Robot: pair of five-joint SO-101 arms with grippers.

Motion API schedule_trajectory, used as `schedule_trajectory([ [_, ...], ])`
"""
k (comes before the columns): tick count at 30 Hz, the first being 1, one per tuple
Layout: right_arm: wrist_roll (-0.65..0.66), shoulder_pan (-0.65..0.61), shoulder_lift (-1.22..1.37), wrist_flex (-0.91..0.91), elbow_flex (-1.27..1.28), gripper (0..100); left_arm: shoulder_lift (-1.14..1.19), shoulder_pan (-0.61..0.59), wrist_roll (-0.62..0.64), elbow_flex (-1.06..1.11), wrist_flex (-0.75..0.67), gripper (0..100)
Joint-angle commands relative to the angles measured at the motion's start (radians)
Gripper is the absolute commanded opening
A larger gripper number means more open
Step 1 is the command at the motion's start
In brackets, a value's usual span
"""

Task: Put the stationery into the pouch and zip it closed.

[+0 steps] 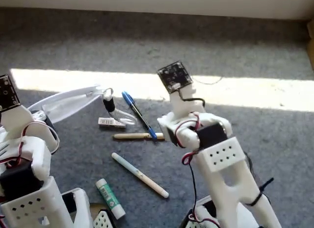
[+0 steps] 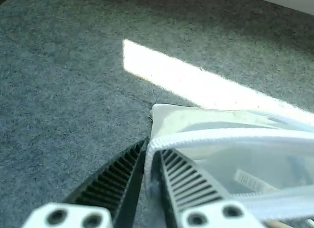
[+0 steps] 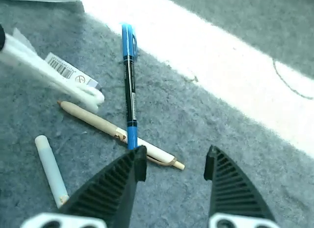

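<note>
A clear pouch [image 1: 66, 103] with a white zipper edge lies at the left; my left gripper [image 2: 153, 152] is shut on that edge [image 2: 221, 137] at the pouch's corner. Beside the pouch's mouth lie a blue pen [image 1: 138, 114], a beige pen [image 1: 132, 136] crossing under it, a barcoded packet with a black-capped item [image 1: 110, 115], a pale marker [image 1: 140, 175] and a green-and-white glue stick [image 1: 110, 198]. My right gripper [image 3: 175, 162] hangs open well above the carpet by the beige pen's tip [image 3: 169, 162], close to the blue pen [image 3: 129, 81], with nothing between its fingers.
Grey carpet [image 1: 265, 51] covers the whole work surface, with a bright sunlit band [image 1: 245, 93] across it. A thin wire [image 3: 289, 83] lies on the carpet to the right of the stationery. Both arm bases stand at the near edge.
</note>
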Motion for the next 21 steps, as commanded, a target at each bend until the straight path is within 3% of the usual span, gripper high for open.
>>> schedule_trajectory([
  [1,-0.011,-0.053,0.139,-0.074,-0.133,18.5,0.004,-0.013,0.008,-0.015,-0.006,1],
  [9,-0.011,-0.137,0.466,-0.165,-0.344,18.5,0.004,-0.013,0.008,-0.013,-0.005,1],
  [21,-0.005,-0.183,0.84,-0.159,-0.633,18.5,0.004,-0.013,0.006,-0.013,-0.006,1],
])
